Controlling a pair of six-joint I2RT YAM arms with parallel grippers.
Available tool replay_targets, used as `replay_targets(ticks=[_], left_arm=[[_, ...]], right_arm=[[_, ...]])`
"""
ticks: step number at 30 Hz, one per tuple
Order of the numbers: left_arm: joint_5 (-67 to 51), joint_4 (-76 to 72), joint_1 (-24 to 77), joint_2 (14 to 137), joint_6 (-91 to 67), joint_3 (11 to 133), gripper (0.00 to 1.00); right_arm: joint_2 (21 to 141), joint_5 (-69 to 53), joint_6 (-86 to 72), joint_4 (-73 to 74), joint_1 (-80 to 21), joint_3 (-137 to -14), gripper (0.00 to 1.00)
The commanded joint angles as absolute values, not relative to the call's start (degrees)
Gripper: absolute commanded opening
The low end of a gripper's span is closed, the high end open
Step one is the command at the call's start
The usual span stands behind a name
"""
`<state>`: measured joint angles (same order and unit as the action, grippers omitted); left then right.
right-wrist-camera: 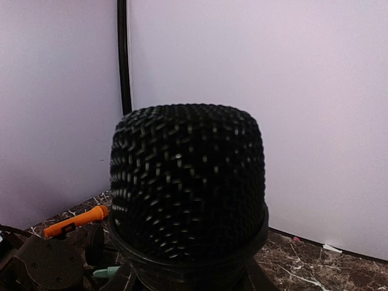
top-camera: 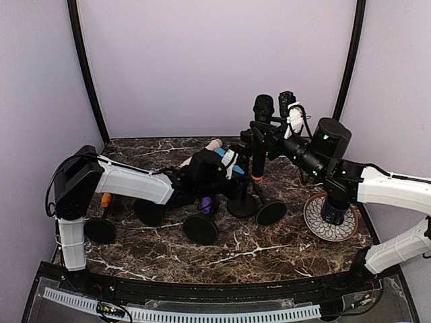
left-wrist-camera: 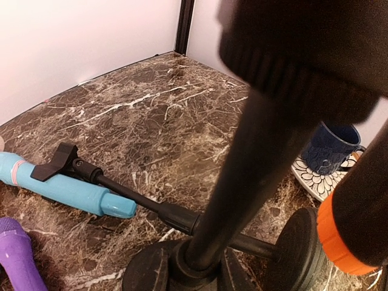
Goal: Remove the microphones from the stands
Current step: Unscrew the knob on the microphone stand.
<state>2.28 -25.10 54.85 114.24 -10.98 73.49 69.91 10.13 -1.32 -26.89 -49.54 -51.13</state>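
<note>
The black microphone (top-camera: 263, 108) stands upright at the top of a black stand (top-camera: 241, 205), with an orange ring (top-camera: 256, 177) at its lower end. Its mesh head (right-wrist-camera: 188, 188) fills the right wrist view. My right gripper (top-camera: 260, 136) is shut on the microphone body just below the head, and its fingertips (right-wrist-camera: 124, 282) show at the bottom edge. My left gripper (top-camera: 231, 168) reaches in from the left and is shut on the stand's pole (left-wrist-camera: 242, 182) above the round base (left-wrist-camera: 182, 267). The stand's clip is hidden.
A blue microphone (left-wrist-camera: 60, 188), a purple one (left-wrist-camera: 18, 254) and a fallen stand (left-wrist-camera: 121, 189) lie left of the base. Several other round stand bases (top-camera: 201, 229) stand nearby. A blue mug (left-wrist-camera: 330, 148) sits on a patterned plate (top-camera: 316, 225) at the right. An orange microphone (right-wrist-camera: 76, 221) lies at the left.
</note>
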Motion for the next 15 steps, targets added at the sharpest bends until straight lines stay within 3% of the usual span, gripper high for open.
replay_targets(ticks=[1,2,6,11,15], left_arm=[[5.88,-16.93,53.96,110.34,-14.52,72.61,0.26],[3.91,-17.99,54.01,109.75,-12.92,71.37,0.38],[-1.47,-20.99,53.82,104.87,-8.48,66.78,0.60],[-8.46,-23.75,52.05,101.60,-4.96,61.88,0.72],[-25.11,-28.49,48.23,101.72,-3.77,60.35,0.76]], right_arm=[[69.86,11.53,-1.64,-28.65,-50.53,-50.21,0.18],[69.67,11.31,-1.74,-28.72,-50.54,-50.19,0.18],[69.15,9.96,-1.80,-28.99,-50.54,-49.91,0.18],[68.99,8.05,-1.92,-29.97,-50.54,-48.97,0.18],[69.08,6.10,-2.17,-30.00,-50.45,-48.69,0.18]])
